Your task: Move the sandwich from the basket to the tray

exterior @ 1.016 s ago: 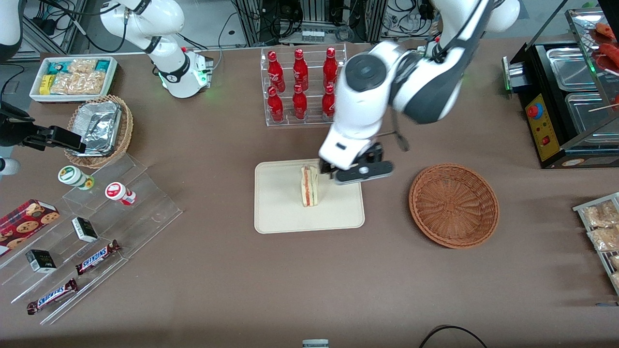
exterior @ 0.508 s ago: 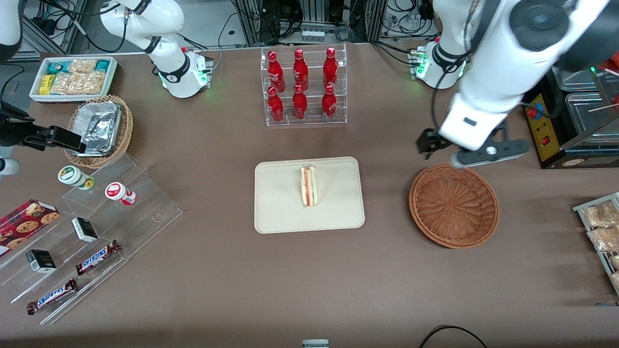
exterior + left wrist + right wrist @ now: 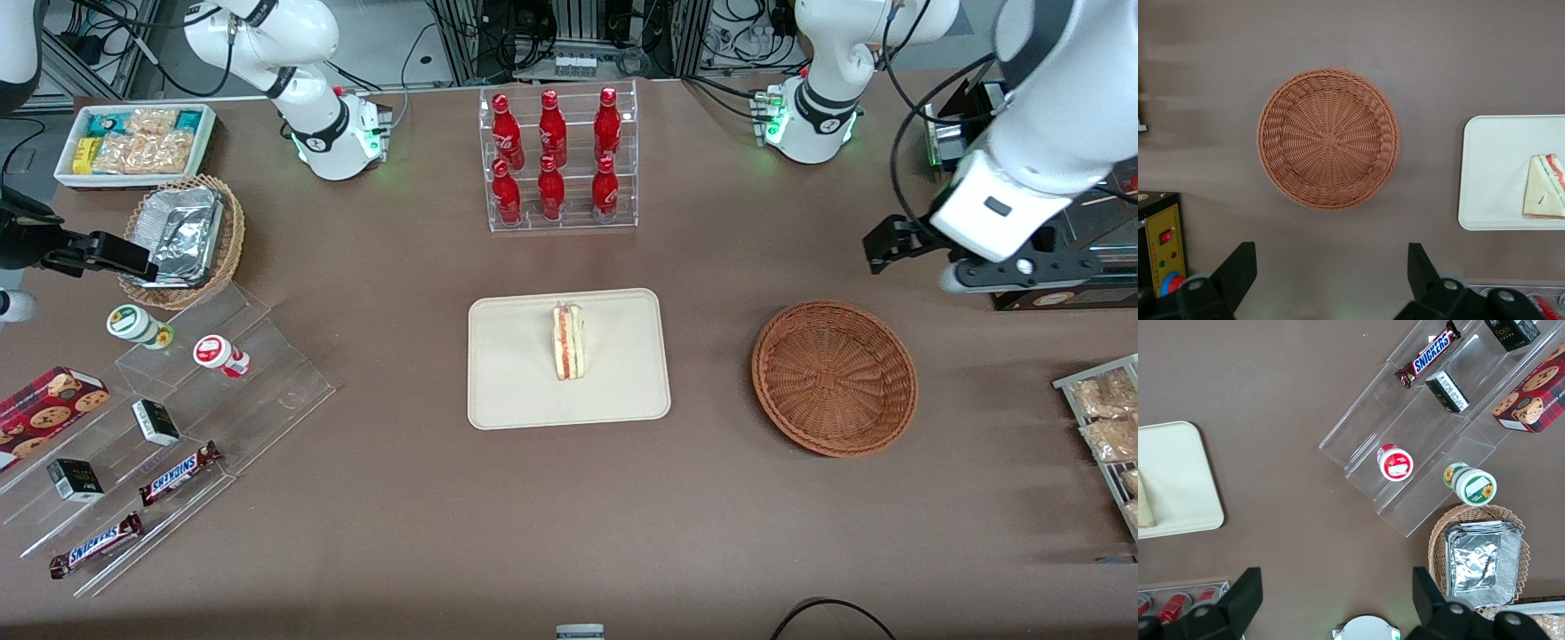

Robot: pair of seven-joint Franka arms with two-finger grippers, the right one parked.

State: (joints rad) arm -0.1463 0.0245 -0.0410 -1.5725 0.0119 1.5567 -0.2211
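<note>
1. Front view: the sandwich (image 3: 569,342) is seen lying on the tray (image 3: 516,391), so the transfer is judged done.
2. The basket (image 3: 834,378), at three o'clock from the tray, is left with nothing in it.
3. The hand (image 3: 1331,280) is held high above the bench (image 3: 569,533) near the basket, fingers spread apart and holding nothing, probably so that it stays well apart from the tray.

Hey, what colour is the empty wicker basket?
Reddish-brown basket, clearest in the left wrist view; the open claw hangs above the table.

The open claw (image 3: 1328,280) hangs high above the bare basket (image 3: 1329,139); the sandwich (image 3: 1544,188) lies on the tray (image 3: 1491,173).
</note>
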